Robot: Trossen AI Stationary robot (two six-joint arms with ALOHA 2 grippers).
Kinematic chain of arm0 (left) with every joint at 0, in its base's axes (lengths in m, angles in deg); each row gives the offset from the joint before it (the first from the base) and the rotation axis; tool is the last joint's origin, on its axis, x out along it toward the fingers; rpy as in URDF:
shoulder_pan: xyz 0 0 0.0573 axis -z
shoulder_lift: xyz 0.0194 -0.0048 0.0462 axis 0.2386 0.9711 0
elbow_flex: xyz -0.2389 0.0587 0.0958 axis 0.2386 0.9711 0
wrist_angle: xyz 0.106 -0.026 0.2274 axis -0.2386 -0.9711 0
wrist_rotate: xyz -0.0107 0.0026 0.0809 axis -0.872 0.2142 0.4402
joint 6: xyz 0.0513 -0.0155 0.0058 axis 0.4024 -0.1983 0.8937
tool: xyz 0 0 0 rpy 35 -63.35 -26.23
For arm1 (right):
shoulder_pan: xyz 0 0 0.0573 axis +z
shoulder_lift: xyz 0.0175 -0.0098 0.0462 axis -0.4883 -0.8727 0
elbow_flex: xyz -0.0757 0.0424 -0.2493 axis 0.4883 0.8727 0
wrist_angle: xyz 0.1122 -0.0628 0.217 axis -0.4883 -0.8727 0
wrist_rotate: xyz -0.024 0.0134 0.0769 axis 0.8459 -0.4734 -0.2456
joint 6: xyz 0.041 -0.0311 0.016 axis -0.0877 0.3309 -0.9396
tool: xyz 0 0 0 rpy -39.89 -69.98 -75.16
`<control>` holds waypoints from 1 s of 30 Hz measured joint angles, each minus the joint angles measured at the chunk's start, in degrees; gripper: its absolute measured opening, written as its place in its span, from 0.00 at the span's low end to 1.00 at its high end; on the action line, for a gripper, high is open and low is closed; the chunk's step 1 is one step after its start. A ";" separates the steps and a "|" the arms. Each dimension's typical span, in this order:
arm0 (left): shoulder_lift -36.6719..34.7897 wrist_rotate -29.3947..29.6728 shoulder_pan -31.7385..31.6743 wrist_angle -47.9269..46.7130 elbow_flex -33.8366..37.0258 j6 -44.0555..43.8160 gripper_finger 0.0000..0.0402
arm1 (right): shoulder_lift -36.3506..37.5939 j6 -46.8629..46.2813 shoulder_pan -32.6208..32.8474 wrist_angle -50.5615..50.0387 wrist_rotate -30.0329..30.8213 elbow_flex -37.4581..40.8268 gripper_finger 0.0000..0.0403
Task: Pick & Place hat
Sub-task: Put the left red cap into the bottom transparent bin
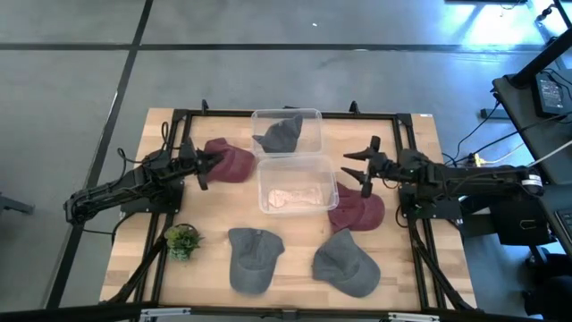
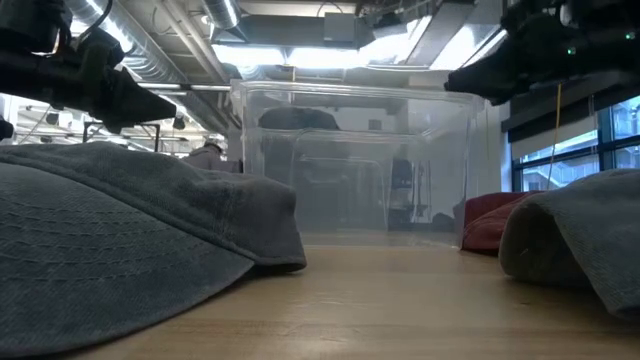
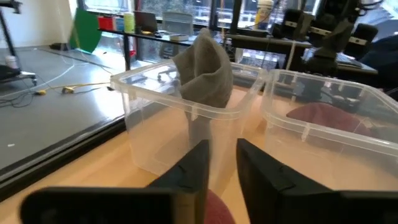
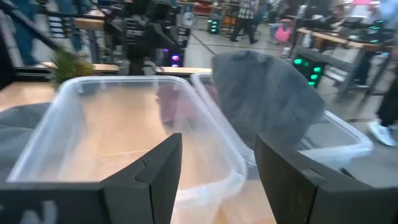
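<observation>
Two maroon hats lie on the table. One point(image 1: 232, 163) is left of the bins, the other point(image 1: 357, 211) is right of the near bin. A grey hat point(image 1: 281, 135) sits in the far clear bin point(image 1: 313, 114), its crown sticking above the rim point(image 3: 205, 68). Two more grey hats point(image 1: 255, 258) point(image 1: 346, 263) lie near the front edge. My left gripper point(image 1: 204, 166) hovers at the left maroon hat's left edge, fingers a narrow gap apart point(image 3: 222, 168). My right gripper point(image 1: 362, 170) is half open point(image 4: 217, 180), raised just right of the near bin point(image 1: 297, 183). My left gripper: the maroon hat's edge point(image 3: 219, 208) shows just beneath the backs of the fingers. The gap at the fingertips holds nothing. I cannot tell whether the fingers touch the hat.
A small green plant point(image 1: 182, 240) stands near the table's front left. The near bin is empty. A black frame point(image 1: 179, 116) rings the work area. In the low view the front grey hats point(image 2: 120, 240) point(image 2: 580, 240) block much of the table.
</observation>
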 joint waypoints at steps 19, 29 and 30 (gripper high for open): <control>2.42 13.92 -0.02 -2.64 -1.05 -6.52 0.54 | 0.46 1.64 -0.02 -0.17 6.35 0.98 0.50; 13.21 18.54 -0.01 -10.85 -7.10 -8.39 0.49 | 0.43 1.62 -0.02 -0.17 6.35 0.98 0.50; 14.56 18.52 0.00 -13.02 -8.14 -9.02 0.49 | 0.43 1.63 -0.02 -0.17 6.34 0.98 0.50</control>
